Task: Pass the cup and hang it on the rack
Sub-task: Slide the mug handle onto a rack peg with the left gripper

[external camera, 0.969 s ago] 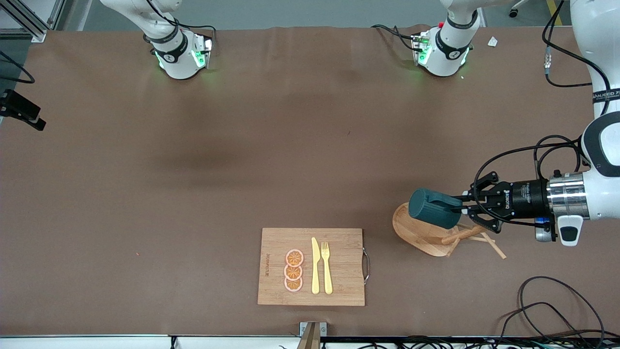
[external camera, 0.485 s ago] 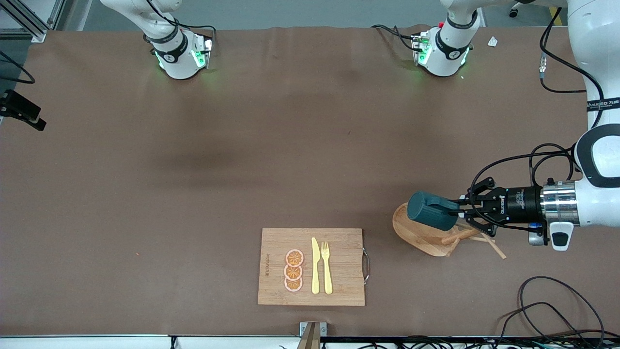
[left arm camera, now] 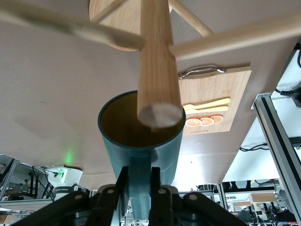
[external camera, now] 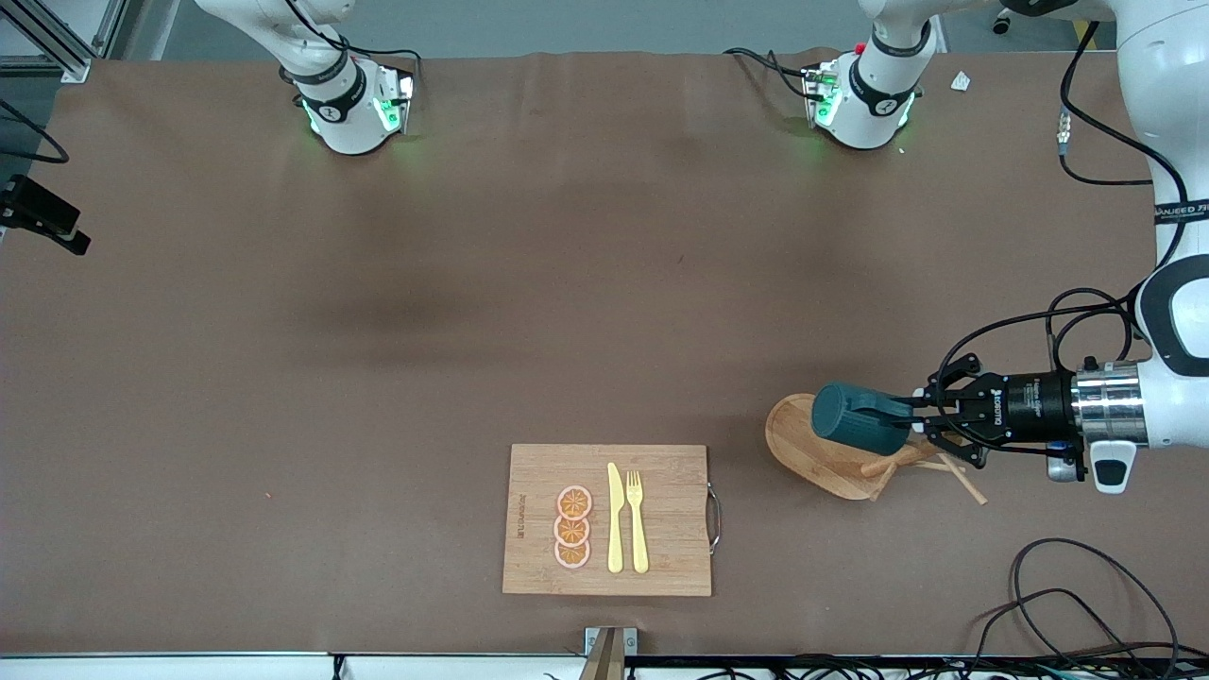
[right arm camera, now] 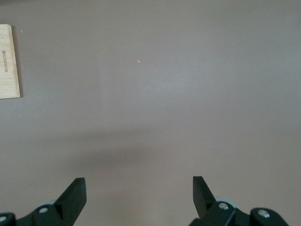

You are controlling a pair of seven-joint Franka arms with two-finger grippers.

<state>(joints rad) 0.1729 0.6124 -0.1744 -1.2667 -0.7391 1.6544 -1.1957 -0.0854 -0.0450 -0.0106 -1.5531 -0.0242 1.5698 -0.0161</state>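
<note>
The cup [external camera: 855,430], dark teal with a mustard inside, hangs tilted on its side over the rack [external camera: 803,451], a light wooden mug tree near the left arm's end of the table. My left gripper [external camera: 909,414] is shut on the cup's handle. In the left wrist view the handle sits between the closed fingers of the left gripper [left arm camera: 139,188]. There the top of the rack's post [left arm camera: 157,61] overlaps the mouth of the cup [left arm camera: 141,150], and thin pegs spread out beside it. My right gripper [right arm camera: 138,188] stands open over bare table with nothing between its fingers.
A bamboo cutting board [external camera: 661,519] with a metal handle lies near the front edge. It carries a yellow knife [external camera: 615,519], a yellow fork [external camera: 637,519] and orange slices [external camera: 572,527]. Cables [external camera: 1067,586] lie at the front corner by the left arm's end.
The left gripper with the cup has shifted a little toward the left arm's end of the table and come lower over the rack. The rack and board have not moved.
</note>
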